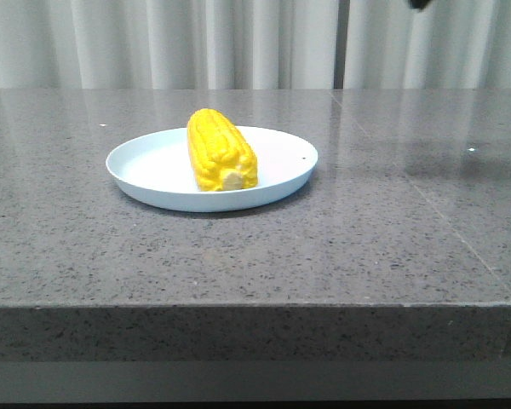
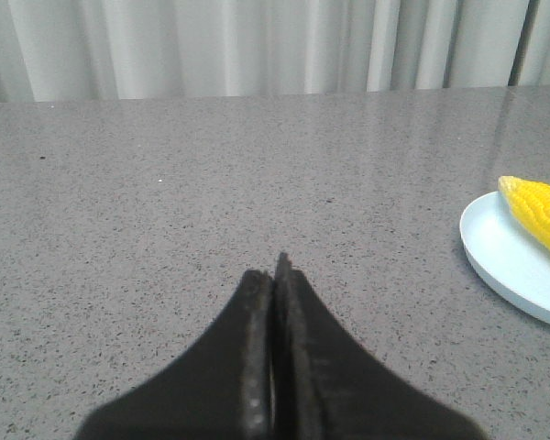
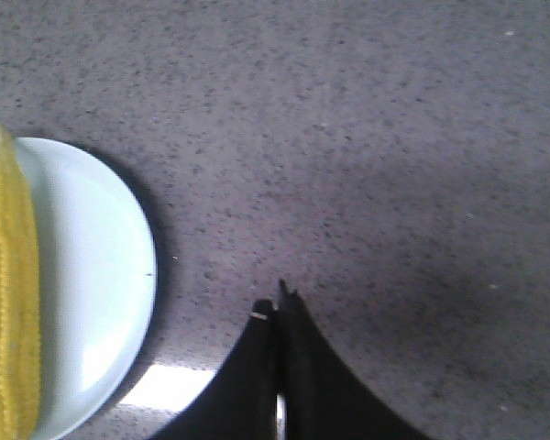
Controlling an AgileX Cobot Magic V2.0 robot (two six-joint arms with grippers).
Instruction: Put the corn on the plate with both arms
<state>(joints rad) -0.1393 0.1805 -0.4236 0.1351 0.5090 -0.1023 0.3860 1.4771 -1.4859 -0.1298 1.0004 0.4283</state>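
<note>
The corn [image 1: 221, 151] lies on its side inside the plate [image 1: 145, 166], its paler stub end facing the front camera, with the plate resting on the grey speckled tabletop [image 1: 324, 256]. By the look of it, the placing step is done: the cob sits fully within the rim and nothing is touching it.

The left gripper [image 2: 275, 275] has its fingers pressed together with nothing between them. It sits high over bare tabletop, and the plate with the tip of the corn lies ahead of it and off to its right, well apart. The right gripper [image 3: 280, 307] is likewise closed on nothing and looks down at the tabletop from above; the plate edge lies off to its left, near but not touching, with the corn beyond that edge.

Neither gripper shows in the front view apart from a small dark shape at the top edge, too little to identify.

Judging from this, the task is at its end. What remains, if anything, calls only for the arms to draw clear of the plate without nudging its rim, since the smooth cob could roll if the plate were jolted.
</note>
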